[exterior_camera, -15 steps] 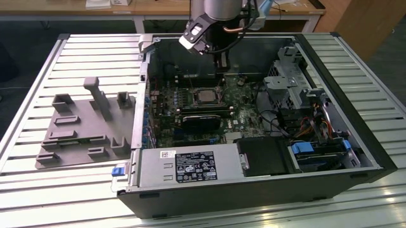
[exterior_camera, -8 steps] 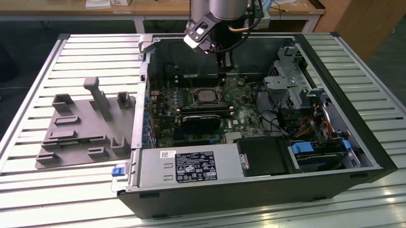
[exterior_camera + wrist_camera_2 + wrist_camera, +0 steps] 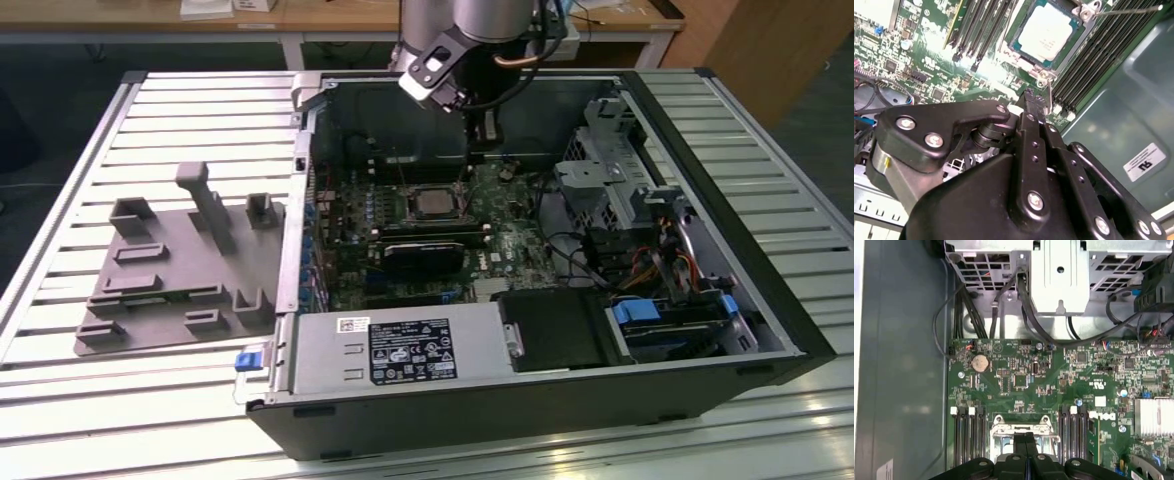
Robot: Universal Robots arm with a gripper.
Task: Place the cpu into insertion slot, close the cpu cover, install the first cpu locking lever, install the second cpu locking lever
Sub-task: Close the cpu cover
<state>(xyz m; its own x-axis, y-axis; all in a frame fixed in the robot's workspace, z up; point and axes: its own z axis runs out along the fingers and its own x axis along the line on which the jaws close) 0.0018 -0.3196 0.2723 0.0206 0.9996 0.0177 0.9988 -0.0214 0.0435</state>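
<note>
Cpu (image 3: 1046, 31) lies flat in the slot (image 3: 1026, 58), its pale face showing through the cover (image 3: 1068, 44), which looks lowered around it. The tool (image 3: 1030, 95) hangs just beside the slot, its fingers pressed together on nothing. I'd judge the cpu light, stiff and fragile underneath, best taken by its edges only, never by the contacts.

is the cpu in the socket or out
In: the pale silver square cpu lies flat within the dark-framed square socket on the green circuit board, seen in the second wrist view.
</note>
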